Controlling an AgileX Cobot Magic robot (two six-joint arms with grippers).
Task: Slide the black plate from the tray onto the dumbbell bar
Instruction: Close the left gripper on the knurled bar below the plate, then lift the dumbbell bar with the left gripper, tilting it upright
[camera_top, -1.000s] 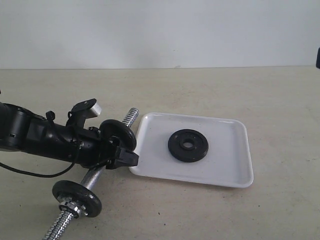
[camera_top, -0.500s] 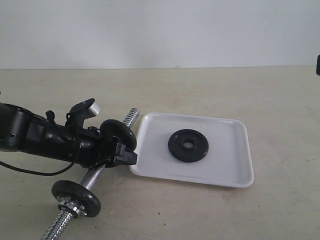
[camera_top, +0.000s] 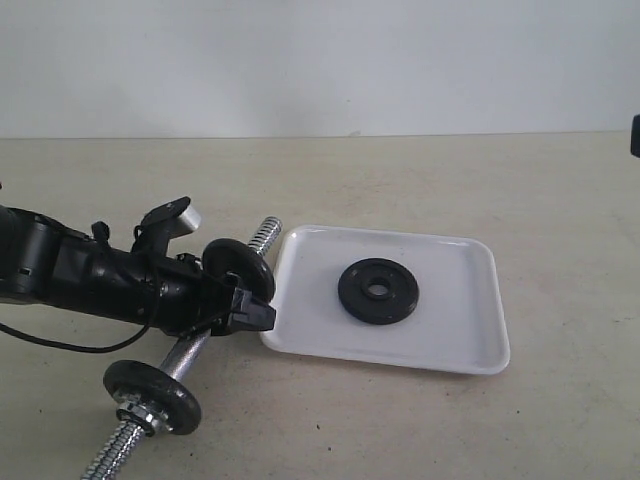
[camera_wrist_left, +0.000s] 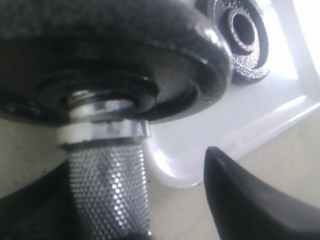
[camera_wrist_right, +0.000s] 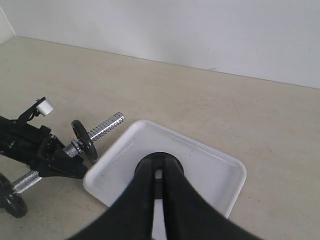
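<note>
Exterior view: the small round matte-black iron plate (camera_top: 377, 291) with a centre hole lies flat and untouched near the middle of the shallow glossy white rectangular tray (camera_top: 460, 340), on a beige tabletop (camera_top: 420, 180). Over the past second the tray and black plate together have crept a shade to the right. The far threaded tip of the slim chrome dumbbell bar (camera_top: 186, 352), which lies slantwise just left of the tray, has swung the same way; the likeliest reading is that the bar is nudging the tray's left rim. A second black disc (camera_top: 240, 266) already sits upright on the bar just beside that rim, and a black disc with a silver nut (camera_top: 152, 397) stands toward the bar's near end. The left gripper (camera_top: 243, 303) reaches in from the left with its jaws parted astride the bar's knurled stretch. One finger (camera_wrist_left: 250, 205) is plainly clear of the metal in the left wrist view, so it grips nothing. The right gripper (camera_wrist_right: 158, 172), seen only in the right wrist view, hangs off to the right of the tray, its fingers pressed together and empty. For the task little is gained: the plate has not left the tray and must yet be picked up, turned on edge and threaded over the bar's far end, whose shift may call for fresh aim.
</note>
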